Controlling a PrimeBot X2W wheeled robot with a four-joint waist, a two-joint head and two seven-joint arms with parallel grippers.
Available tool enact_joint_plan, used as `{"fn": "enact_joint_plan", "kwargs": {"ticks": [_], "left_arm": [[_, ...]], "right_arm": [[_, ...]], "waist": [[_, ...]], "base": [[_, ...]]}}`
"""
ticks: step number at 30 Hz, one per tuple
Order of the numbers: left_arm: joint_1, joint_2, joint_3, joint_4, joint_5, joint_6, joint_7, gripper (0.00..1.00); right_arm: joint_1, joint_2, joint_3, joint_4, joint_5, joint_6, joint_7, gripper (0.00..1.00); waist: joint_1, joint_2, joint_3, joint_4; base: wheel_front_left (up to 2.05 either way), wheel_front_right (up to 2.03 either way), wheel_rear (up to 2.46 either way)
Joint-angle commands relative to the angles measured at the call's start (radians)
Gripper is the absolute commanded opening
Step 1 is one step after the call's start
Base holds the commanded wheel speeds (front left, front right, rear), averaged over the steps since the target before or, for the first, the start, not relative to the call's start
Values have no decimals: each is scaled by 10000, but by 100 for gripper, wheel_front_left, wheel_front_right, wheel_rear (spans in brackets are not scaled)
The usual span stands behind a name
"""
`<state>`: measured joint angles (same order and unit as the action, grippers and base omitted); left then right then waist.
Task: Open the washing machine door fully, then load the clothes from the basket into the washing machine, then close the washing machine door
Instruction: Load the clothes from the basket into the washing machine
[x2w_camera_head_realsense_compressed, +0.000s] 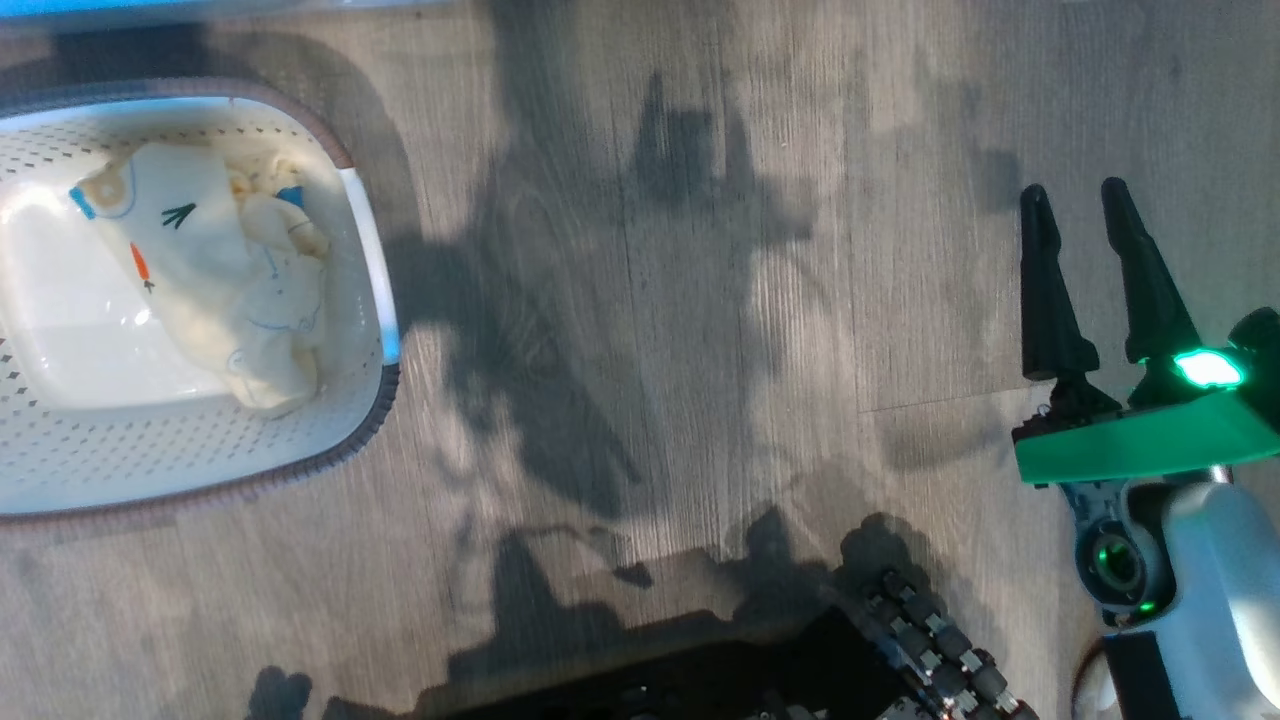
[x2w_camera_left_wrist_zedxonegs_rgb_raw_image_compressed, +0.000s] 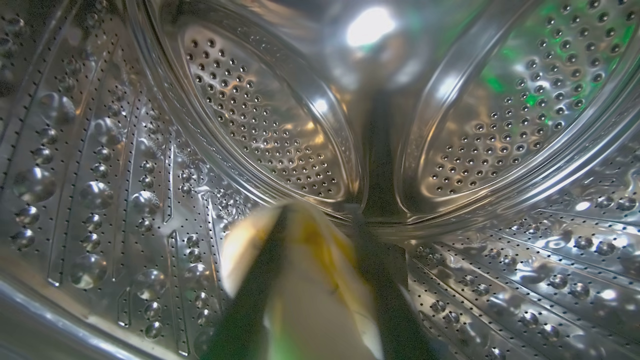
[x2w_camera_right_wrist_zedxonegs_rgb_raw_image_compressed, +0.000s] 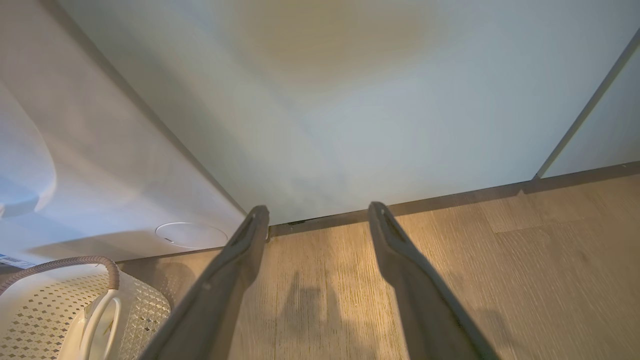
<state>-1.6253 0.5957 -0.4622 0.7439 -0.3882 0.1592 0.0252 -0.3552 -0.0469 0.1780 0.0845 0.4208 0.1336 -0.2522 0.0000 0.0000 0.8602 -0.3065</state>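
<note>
Fingers of the left gripper (x2w_camera_left_wrist_zedxonegs_rgb_raw_image_compressed: 319, 215) stand inside the drum (x2w_camera_left_wrist_zedxonegs_rgb_raw_image_compressed: 270, 125), dark and blurred, with one pale yellow cloth (x2w_camera_left_wrist_zedxonegs_rgb_raw_image_compressed: 310, 290) between them. The cloth touches both fingers, but I cannot tell whether they press it or it lies loose between them. The right gripper (x2w_camera_head_realsense_compressed: 1074, 190) has its two long fingers wide apart and holds nothing. It hangs over the floor (x2w_camera_head_realsense_compressed: 700, 300), well apart from the basket (x2w_camera_head_realsense_compressed: 150, 450). In its wrist view the fingers point to the foot of a pale panel (x2w_camera_right_wrist_zedxonegs_rgb_raw_image_compressed: 350, 100) beside the washer (x2w_camera_right_wrist_zedxonegs_rgb_raw_image_compressed: 100, 165).

The drum is shiny steel with rows of round bumps and many small holes. Its back wall shows two dished parts, divided by one dark rib. The one basket is cream plastic, rectangular with rounded corners. Its walls are full of small slots, its rim is brown and looks woven, and one white handle (x2w_camera_head_realsense_compressed: 372, 260) shows on its side. It stands on the floor just before the washer.

The clothes (x2w_camera_head_realsense_compressed: 230, 290) lie in the basket. They are soft pale yellow fabric with thin blue lines and a small orange mark, crumpled near the handle side. How many pieces they are I cannot tell. The floor is grey wood plank with fine grain. The washer front is smooth and white, with one round flap (x2w_camera_right_wrist_zedxonegs_rgb_raw_image_compressed: 191, 234) low on it.
</note>
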Motion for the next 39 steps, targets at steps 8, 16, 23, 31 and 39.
{"fn": "enact_joint_plan", "kwargs": {"ticks": [8,16,23,31,39], "left_arm": [[78,-72,201,-91,-381,67,-360,100],[1336,-311,379,-524,-825,442,-637,100],[3285,-332,655,-1827,-1266,987,-1177,100],[6135,-464,862,-4232,-1650,1837,-1920,100],[8798,-654,787,-6378,-1681,2732,-2396,100]], "right_arm": [[211,-33,5,-185,-173,-29,-95,100],[324,-33,-252,-220,-402,-29,-95,100],[507,-33,-671,-330,-727,-29,-95,100],[773,-110,-1206,-471,-1120,-29,-95,100],[1087,-330,-1483,-554,-1410,-29,-95,100]], "waist": [[0,0,-200,280],[0,0,-514,581],[0,0,-967,909],[0,0,-1635,1433],[0,0,-2437,1915]], "base": [[0,0,0],[0,0,0],[0,0,0],[0,0,0],[0,0,0]]}}
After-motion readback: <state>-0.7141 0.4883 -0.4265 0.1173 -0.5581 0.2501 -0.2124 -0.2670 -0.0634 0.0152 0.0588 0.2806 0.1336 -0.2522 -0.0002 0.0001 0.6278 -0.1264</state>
